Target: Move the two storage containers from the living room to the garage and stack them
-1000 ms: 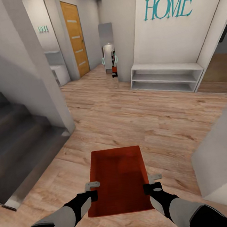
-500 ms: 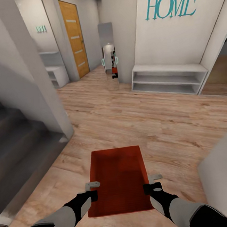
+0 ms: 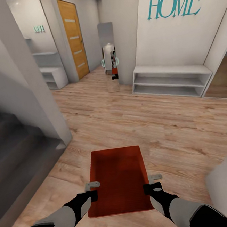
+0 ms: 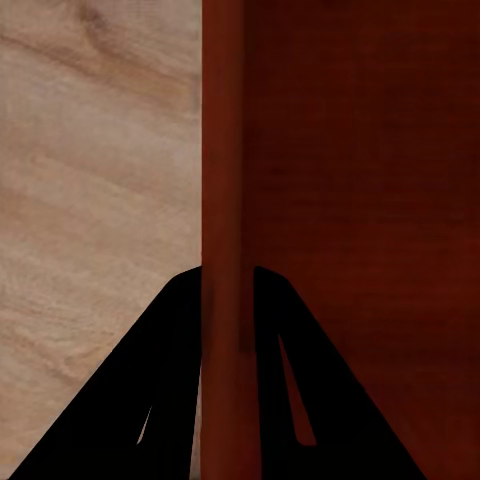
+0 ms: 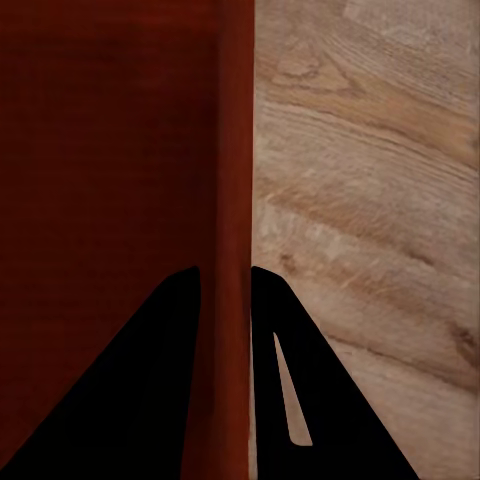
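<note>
The storage container (image 3: 117,179) is hanging between both grippers, left gripper (image 3: 93,189) and right gripper (image 3: 152,183) each clamping a side wall; open wood floor (image 3: 135,121) lying ahead.

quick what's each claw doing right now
Left claw: closed on the left wall of the storage container.
Right claw: closed on the container's right wall.

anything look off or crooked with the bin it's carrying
Nothing stands out. The orange-red storage container sits level and empty, with the left gripper and right gripper each clamped on a side wall, above the wood-plank floor.
</note>
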`<state>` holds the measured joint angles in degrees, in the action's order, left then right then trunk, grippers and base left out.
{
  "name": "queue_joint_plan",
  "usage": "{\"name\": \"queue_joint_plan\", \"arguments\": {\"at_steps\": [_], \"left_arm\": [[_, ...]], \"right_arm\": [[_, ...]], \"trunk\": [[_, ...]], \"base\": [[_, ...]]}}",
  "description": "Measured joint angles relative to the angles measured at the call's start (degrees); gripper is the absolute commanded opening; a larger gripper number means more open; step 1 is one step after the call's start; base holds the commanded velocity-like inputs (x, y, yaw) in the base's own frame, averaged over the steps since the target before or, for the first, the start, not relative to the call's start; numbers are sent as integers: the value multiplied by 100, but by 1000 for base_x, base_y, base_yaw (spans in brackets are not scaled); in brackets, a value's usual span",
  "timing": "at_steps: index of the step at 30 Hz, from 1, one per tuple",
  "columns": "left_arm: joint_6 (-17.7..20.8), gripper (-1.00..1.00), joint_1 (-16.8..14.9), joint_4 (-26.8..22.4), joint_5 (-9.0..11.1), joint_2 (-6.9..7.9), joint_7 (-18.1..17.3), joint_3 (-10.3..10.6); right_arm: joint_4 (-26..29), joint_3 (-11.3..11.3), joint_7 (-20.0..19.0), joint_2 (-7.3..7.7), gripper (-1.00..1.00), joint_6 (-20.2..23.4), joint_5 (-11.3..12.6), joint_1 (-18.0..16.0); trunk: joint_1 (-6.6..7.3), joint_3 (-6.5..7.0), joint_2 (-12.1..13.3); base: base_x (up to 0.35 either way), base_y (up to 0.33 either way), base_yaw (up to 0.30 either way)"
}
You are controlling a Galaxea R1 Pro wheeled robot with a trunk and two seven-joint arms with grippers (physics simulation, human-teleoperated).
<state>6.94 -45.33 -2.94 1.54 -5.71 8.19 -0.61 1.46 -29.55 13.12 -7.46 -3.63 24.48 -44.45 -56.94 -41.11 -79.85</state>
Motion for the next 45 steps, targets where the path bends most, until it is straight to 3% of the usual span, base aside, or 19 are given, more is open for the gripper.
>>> {"name": "queue_joint_plan", "arguments": {"at_steps": [45], "left_arm": [[-2, -100, 0, 0, -1, -1, 0, -1]], "right_arm": [[2, -2, 0, 1, -100, 0, 1, 0]], "trunk": [[0, 0, 0]], "base": [[323, 0, 0]]}}
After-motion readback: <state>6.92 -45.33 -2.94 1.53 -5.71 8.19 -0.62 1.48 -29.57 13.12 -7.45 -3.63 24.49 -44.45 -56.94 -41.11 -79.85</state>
